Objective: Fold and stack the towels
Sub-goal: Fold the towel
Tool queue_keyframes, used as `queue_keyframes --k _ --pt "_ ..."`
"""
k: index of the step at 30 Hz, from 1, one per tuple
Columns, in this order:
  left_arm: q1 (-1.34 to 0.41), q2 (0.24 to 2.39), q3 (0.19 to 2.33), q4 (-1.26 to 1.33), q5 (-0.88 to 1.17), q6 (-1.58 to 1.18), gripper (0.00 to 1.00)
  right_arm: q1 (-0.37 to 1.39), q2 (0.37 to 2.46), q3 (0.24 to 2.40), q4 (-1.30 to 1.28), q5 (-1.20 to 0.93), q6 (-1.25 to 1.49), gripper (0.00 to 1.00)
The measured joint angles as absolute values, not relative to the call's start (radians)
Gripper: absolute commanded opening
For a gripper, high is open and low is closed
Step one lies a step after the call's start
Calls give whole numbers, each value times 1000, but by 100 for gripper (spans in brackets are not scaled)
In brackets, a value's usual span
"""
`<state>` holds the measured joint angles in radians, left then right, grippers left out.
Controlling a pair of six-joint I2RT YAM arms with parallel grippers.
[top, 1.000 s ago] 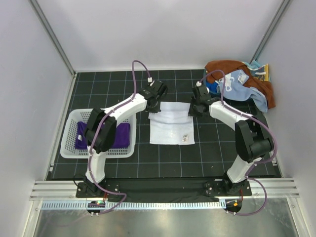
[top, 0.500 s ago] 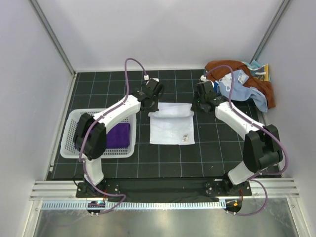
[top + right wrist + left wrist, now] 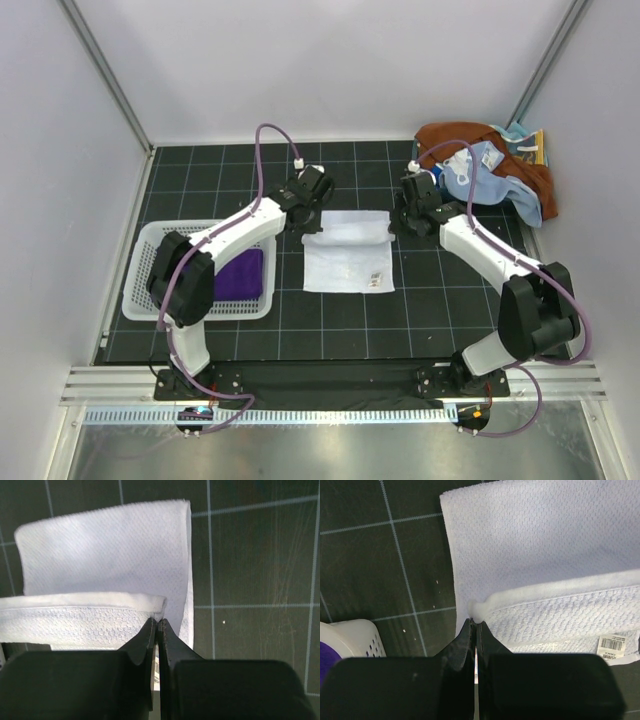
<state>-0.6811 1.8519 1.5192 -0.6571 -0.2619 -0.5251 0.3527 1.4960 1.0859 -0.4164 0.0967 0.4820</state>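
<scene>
the white towel [image 3: 345, 268] lies mid-worktop [image 3: 440, 310], its raised far hem running left to right. left pincer [image 3: 474, 624] and right pincer [image 3: 158, 622] each pinch one end of that hem.

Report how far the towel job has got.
Done: a purple towel lies flat in the basket. In hand: the left gripper and right gripper each pinch a corner of the white towel, mid-fold. Left: the rust-brown towel and light blue towel, heaped far right.

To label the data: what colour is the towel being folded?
The towel is plain white, clearest in the left wrist view.
</scene>
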Motion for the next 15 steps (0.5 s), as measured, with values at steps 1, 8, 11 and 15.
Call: queue_keyframes --k 1,8,11,15 --pt "-681 1852 1517 -657 -262 -526 0 354 1496 1069 -415 94 484 1" --pt "-683 1852 1489 -640 -252 -545 0 357 1496 986 -402 77 496 1" --pt "-686 1850 1456 -628 -247 -549 0 358 1496 965 -384 68 500 1" --pt "-691 1849 1405 -613 -234 -559 0 358 1496 937 -357 54 504 1"
